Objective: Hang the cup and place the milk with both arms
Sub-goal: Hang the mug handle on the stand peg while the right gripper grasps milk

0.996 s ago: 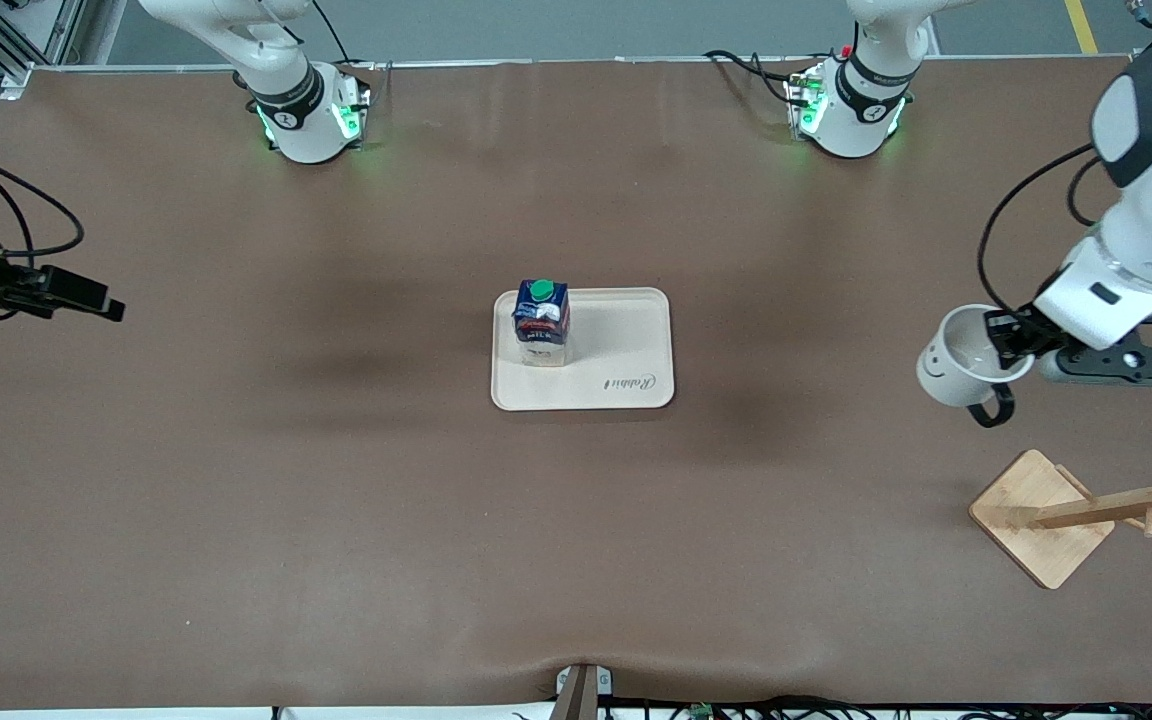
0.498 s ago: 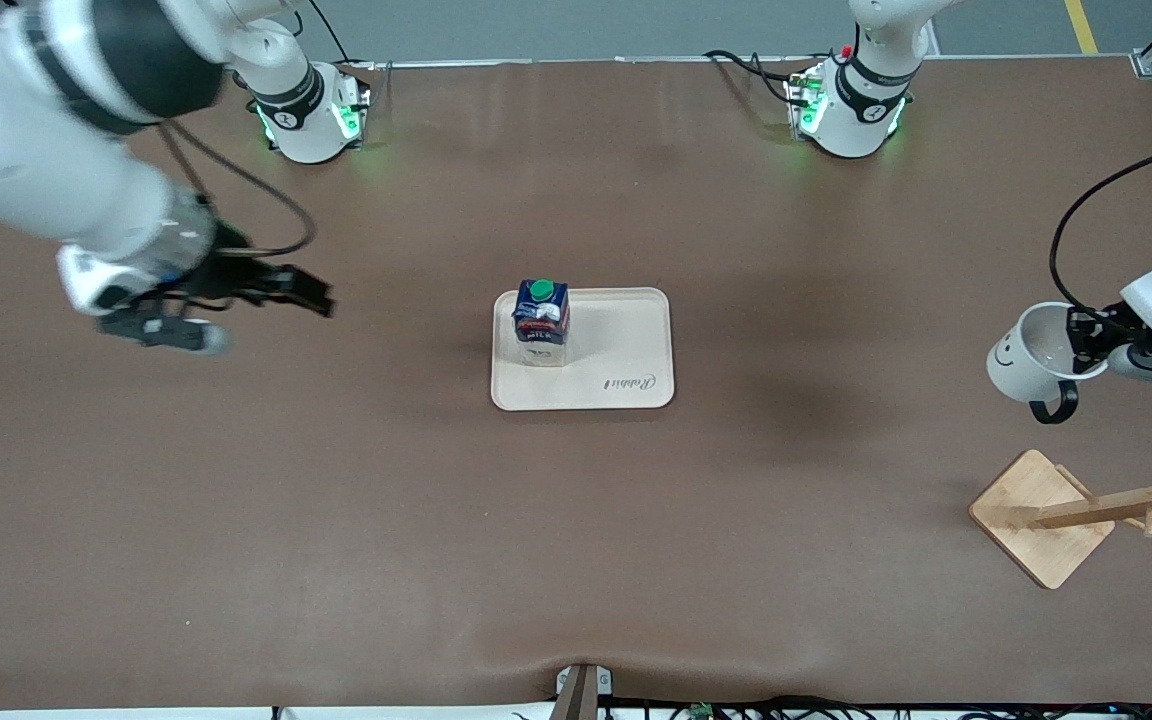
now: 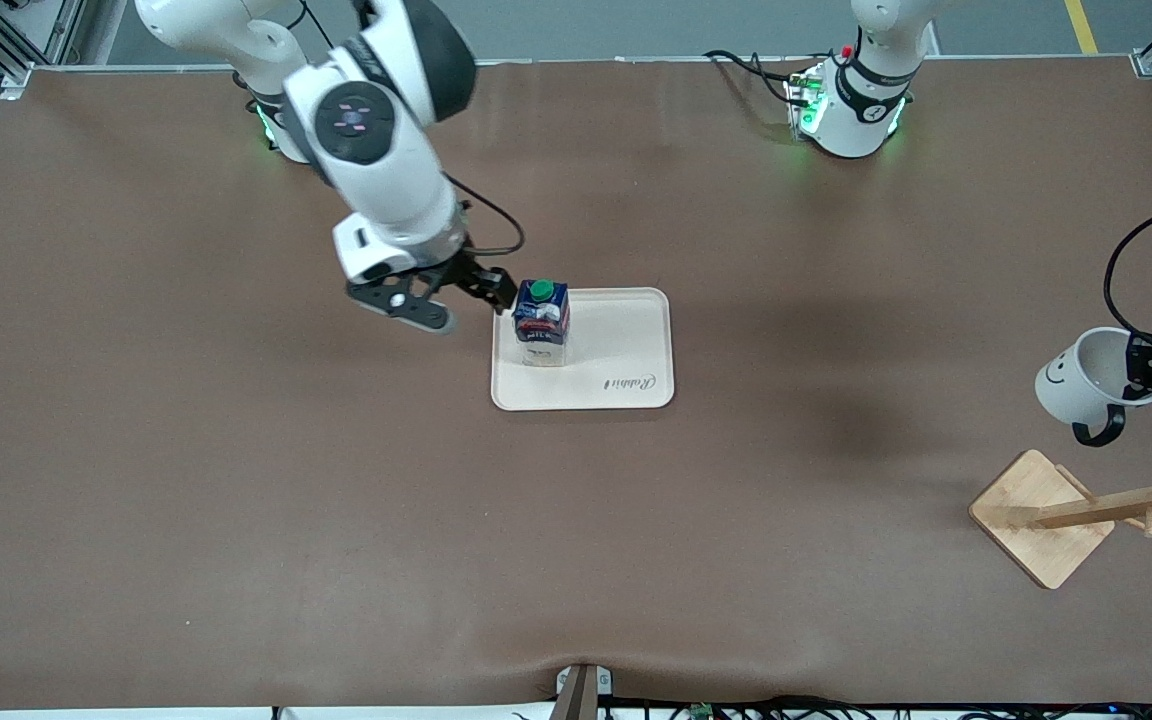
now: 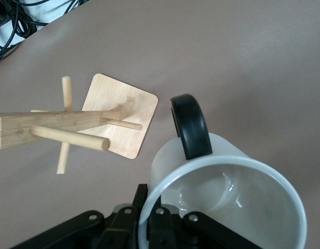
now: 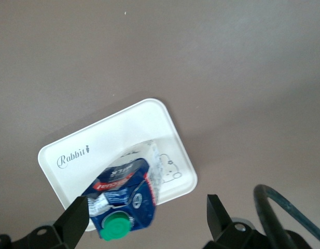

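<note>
The small white ceramic cup with a black loop handle and a smiley face (image 3: 1086,385) hangs in the air over bare table at the left arm's end, above and just beside the wooden peg rack on its square bamboo base (image 3: 1041,515). The left gripper (image 4: 160,228) is clamped on the cup's rim wall, one finger inside and one outside. The cup lies tipped, its mouth facing up toward the arm and its handle hanging down toward the rack. It looks stiff, glazed and likely slippery, and it would chip if knocked on a peg; the rim pinch suits it, since it leaves the handle free to slide over a peg (image 4: 71,136).

The small dark-blue milk carton with a green round cap (image 3: 541,322) stands upright on the pale beige rectangular tray (image 3: 626,385) at mid-table, in the tray's corner toward the right arm's end, long axis vertical, cap up. The right gripper (image 5: 147,220) has its fingers spread wide well above the carton without touching it. The carton probably feels light and its card walls give a little, so a moderate squeeze across two flat sides below the sloped top seems best
</note>
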You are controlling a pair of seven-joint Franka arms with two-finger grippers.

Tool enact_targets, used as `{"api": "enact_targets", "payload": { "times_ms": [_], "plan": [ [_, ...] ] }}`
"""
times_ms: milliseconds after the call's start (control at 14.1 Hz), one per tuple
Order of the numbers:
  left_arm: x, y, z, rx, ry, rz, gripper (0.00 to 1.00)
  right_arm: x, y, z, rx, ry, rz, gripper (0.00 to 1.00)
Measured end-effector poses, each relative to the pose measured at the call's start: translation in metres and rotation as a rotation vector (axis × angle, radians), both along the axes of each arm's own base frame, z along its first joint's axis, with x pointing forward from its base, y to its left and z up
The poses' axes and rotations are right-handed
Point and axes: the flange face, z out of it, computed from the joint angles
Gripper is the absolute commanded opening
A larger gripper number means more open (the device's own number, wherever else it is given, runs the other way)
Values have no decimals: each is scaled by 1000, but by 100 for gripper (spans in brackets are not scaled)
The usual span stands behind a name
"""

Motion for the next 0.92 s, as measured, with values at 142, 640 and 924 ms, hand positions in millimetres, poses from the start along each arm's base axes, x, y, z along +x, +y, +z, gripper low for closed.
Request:
{"api": "enact_targets", "payload": {
  "times_ms": [142,640,924],
  "plan": [
    [2,14,-7,-5,7,-26,0,-10,24,-24,-12,0,0,100],
    [14,35,-2,-13,-24,-45,0,-28,67,-68,-33,-26,-53,100],
    [18,58,0,-6,-38,-71,0,-39,74,-81,-111,-52,-10,1]
  ]
}}
